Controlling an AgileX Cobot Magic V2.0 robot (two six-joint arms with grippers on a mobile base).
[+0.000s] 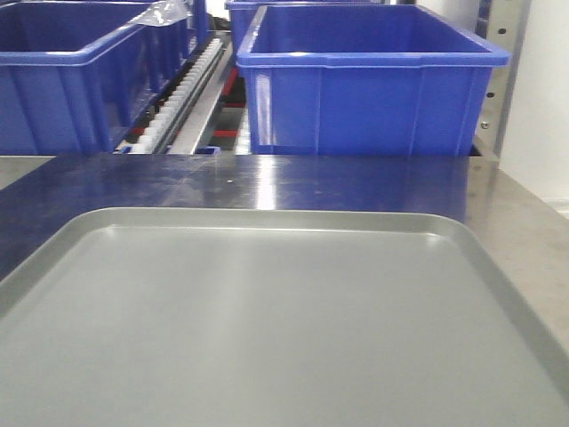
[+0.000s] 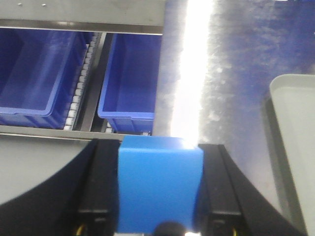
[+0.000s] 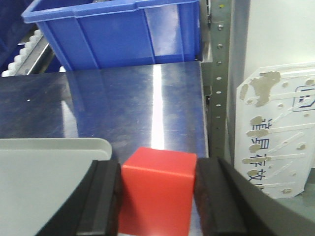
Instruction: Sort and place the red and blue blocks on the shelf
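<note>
Blocks held
My left pincer [image 2: 158, 148] clamps blue block [image 2: 158, 189], right pincer [image 3: 158, 167] red block [image 3: 156, 196] (shelf [image 2: 49, 131] straight ahead).

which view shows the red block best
The right wrist view: the red block fills the foreground, held in the right gripper. The front view shows none of it, and the left wrist view shows the blue block instead.
</note>
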